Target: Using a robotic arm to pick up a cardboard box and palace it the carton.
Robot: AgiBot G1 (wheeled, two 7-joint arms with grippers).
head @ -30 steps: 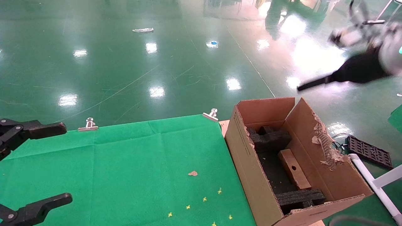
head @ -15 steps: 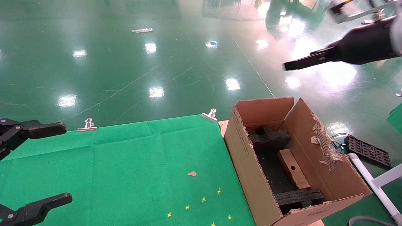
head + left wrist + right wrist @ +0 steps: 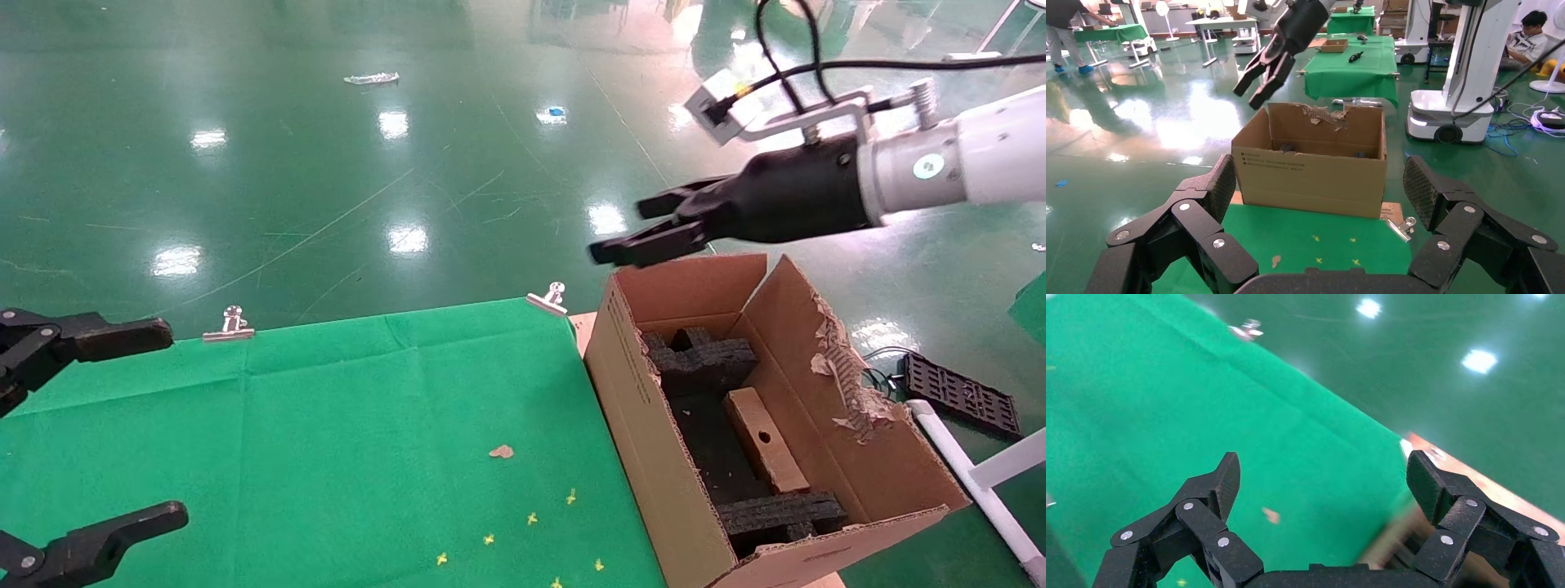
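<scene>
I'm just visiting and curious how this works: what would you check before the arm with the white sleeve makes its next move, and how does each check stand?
1. Right gripper open and empty: ok.
2. Cardboard box inside the carton, between the foam inserts: ok.
3. Gripper above the carton's far flap, not touching: ok.
4. Left gripper parked open over the green cloth: ok.
5. Box seated flat: cannot tell.

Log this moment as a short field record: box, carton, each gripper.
box: lies inside the carton, between black foam inserts, hole side up
carton: open, flaps upright, beside the green table
right gripper: open, empty, above the carton's far left corner
left gripper: open, empty, parked over the table's left edge
</scene>
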